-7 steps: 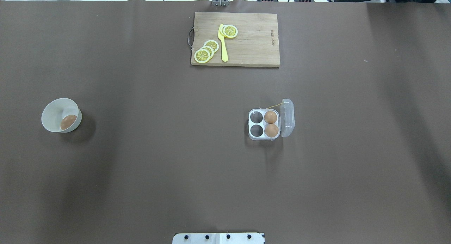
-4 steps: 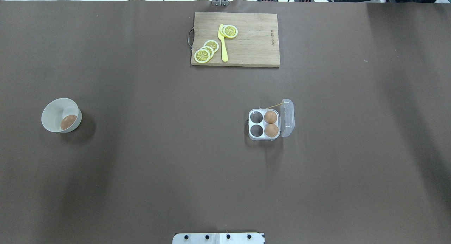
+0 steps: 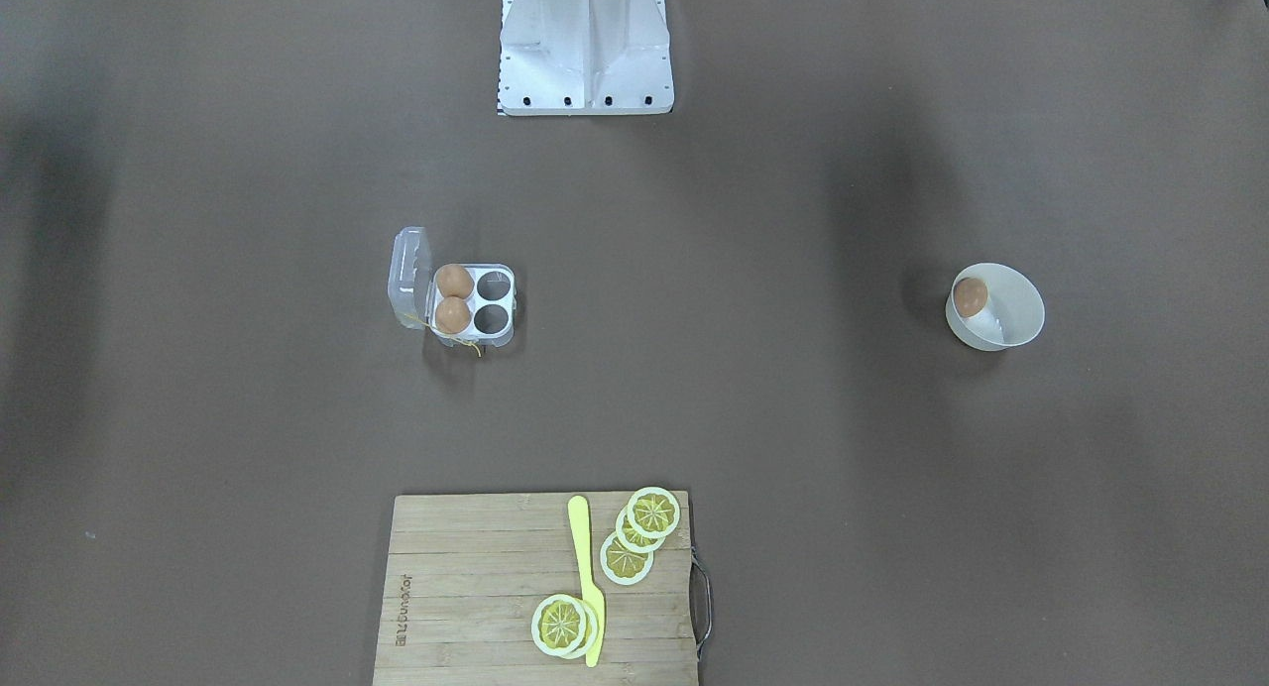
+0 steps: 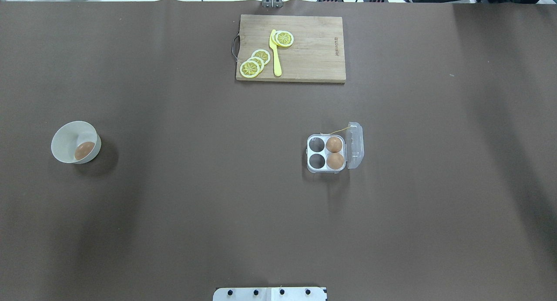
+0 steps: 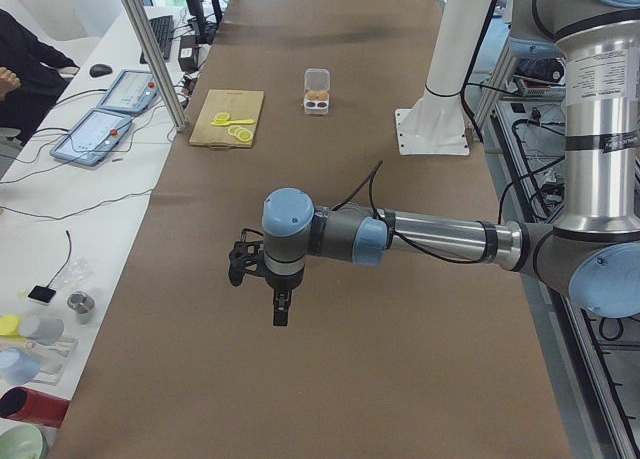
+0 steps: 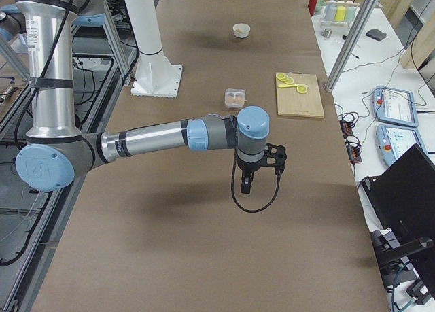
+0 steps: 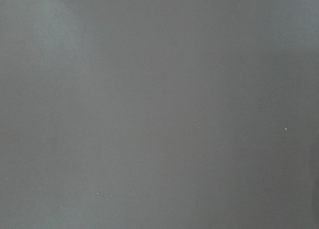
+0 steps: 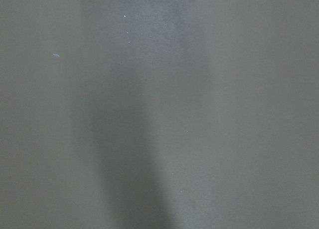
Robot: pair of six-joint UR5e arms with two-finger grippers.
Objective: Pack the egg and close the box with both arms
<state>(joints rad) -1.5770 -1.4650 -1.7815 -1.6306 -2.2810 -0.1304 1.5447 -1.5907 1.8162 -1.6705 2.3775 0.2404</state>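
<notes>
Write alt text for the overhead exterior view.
An open clear four-cell egg carton sits right of centre on the brown table, two brown eggs in its right-hand cells. A white bowl at far left holds a third egg; a cutting board with lemon slices and a yellow knife lies at the far edge.

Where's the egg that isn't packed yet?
The loose egg lies inside the white bowl near the overhead view's left edge, on the robot's left. It is well apart from the box, which sits right of centre.
</notes>
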